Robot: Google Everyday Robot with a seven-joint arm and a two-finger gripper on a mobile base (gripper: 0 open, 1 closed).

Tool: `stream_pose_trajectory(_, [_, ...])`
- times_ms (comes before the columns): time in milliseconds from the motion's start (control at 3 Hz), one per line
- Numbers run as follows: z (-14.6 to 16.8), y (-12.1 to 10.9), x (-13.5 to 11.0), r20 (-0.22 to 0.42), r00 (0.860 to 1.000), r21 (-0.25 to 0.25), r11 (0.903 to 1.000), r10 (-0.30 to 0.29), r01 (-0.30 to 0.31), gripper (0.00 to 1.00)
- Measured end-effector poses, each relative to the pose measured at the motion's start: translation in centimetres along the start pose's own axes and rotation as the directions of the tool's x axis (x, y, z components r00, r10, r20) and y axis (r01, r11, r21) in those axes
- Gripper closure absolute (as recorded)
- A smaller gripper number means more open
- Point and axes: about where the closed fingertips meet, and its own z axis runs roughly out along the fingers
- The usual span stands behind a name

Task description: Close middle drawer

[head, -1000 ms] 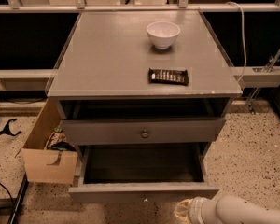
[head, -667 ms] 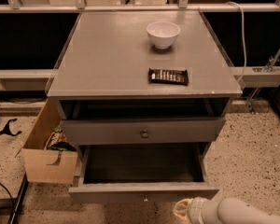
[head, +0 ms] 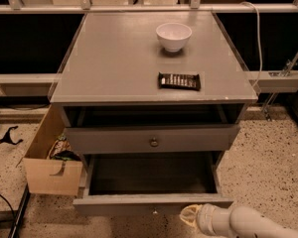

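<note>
The middle drawer [head: 153, 204] is pulled far out of the grey cabinet [head: 114, 58]. Its shallow grey front faces me low in the view, and its inside [head: 153, 173] is dark and looks empty. Above it the taller top drawer front [head: 153, 139], with a bigger round knob, stands out a little, with a dark gap over it. The lowest drawer is hidden below. My gripper [head: 189, 216], a yellowish tip on a white arm [head: 248, 223], comes in from the bottom right. It sits just below and in front of the right part of the middle drawer's front.
A white bowl [head: 174, 35] and a dark snack bar [head: 179, 81] lie on the cabinet top. An open cardboard box [head: 50, 176] with clutter stands against the cabinet's left side. A white cable [head: 258, 38] and a bracket [head: 280, 81] are on the right. The floor is speckled.
My gripper has edged slightly up and left toward the middle drawer's front. The drawers and the things on top have not moved.
</note>
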Motion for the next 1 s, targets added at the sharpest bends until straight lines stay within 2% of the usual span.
stream_pose_trajectory(1000, [2.2,-3.0,-2.0,0.031,0.999,0.027,0.999,-0.036,0.035,1.0])
